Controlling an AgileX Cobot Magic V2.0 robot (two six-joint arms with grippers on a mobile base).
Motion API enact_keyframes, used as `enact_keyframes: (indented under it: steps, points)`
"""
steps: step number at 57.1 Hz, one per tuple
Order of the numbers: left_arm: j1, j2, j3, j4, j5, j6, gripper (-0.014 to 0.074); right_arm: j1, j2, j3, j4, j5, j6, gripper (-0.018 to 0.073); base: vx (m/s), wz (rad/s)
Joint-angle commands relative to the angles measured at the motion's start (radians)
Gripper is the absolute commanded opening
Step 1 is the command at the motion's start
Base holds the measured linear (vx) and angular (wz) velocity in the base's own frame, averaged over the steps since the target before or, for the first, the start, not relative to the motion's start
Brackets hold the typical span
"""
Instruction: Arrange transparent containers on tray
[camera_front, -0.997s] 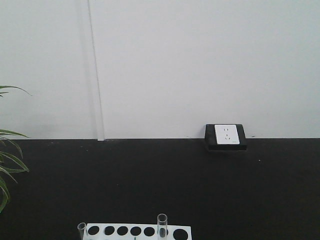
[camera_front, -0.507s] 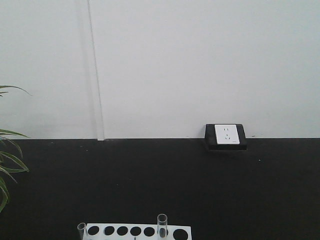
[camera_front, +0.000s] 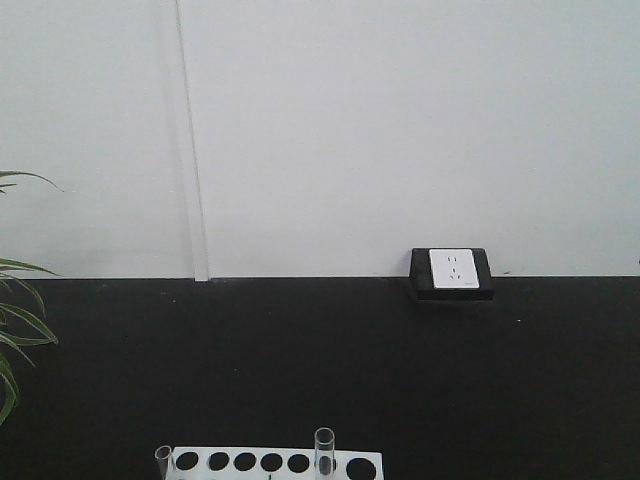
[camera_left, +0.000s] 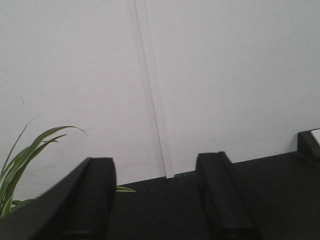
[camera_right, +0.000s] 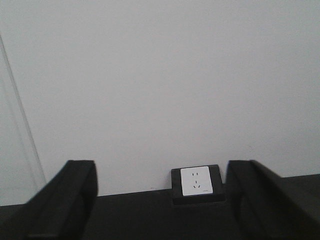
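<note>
**A:** What did the room look like from where you stood?

**B:** A plain white wall (camera_front: 400, 130) filled the upper half of the front view, with a thin vertical seam left of centre. Below it a matte black tabletop (camera_front: 320, 370) ran back to meet the wall.

**A:** And the robot's claws?

**B:** The left gripper (camera_left: 160, 205), seen from its own wrist camera, had its two black fingers spread apart with nothing between them. It pointed toward the wall seam. The right gripper (camera_right: 162, 205) was spread wider, also empty, and faced the socket box.

**A:** What else was there?

**B:** Long green plant leaves (camera_front: 15, 330) reached in from the left edge. A white rack (camera_front: 270, 463) with a row of round black holes sat at the near edge, cut off by the frame. A small black socket box (camera_front: 452, 272) with a white face stood against the wall, right of centre.

**A:** Where were the test tubes?

**B:** Two clear test tubes stood upright in the rack, one (camera_front: 164, 462) at its left end and one (camera_front: 324, 450) toward the right. Several empty holes lay between them, and their open tops and clear upper bodies showed.
</note>
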Motion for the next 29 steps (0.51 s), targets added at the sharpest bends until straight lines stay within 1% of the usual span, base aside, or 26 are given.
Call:
enact_keyframes:
  steps: [1, 10, 17, 22, 29]
  points:
    - [-0.003, -0.005, -0.038, 0.000, -0.078, 0.001, 0.0569, -0.005, 0.003, -0.037, -0.008, -0.092, -0.003, 0.0730, 0.00, 0.00]
    - [-0.003, -0.006, -0.038, -0.003, -0.130, -0.012, 0.0563, -0.005, 0.003, -0.037, 0.000, -0.147, 0.000, 0.0721, 0.00, 0.00]
    - [-0.003, -0.006, -0.037, -0.010, -0.139, -0.095, 0.0555, -0.005, 0.003, -0.037, -0.015, -0.191, -0.011, 0.0692, 0.00, 0.00]
    - [-0.005, -0.006, -0.031, -0.007, -0.139, -0.101, 0.0552, -0.005, 0.003, -0.033, -0.074, -0.209, -0.033, 0.0664, 0.00, 0.00]
    - [-0.024, -0.011, 0.025, -0.008, -0.148, -0.101, 0.0540, -0.005, 0.003, 0.006, -0.165, -0.256, -0.027, 0.0617, 0.00, 0.00]
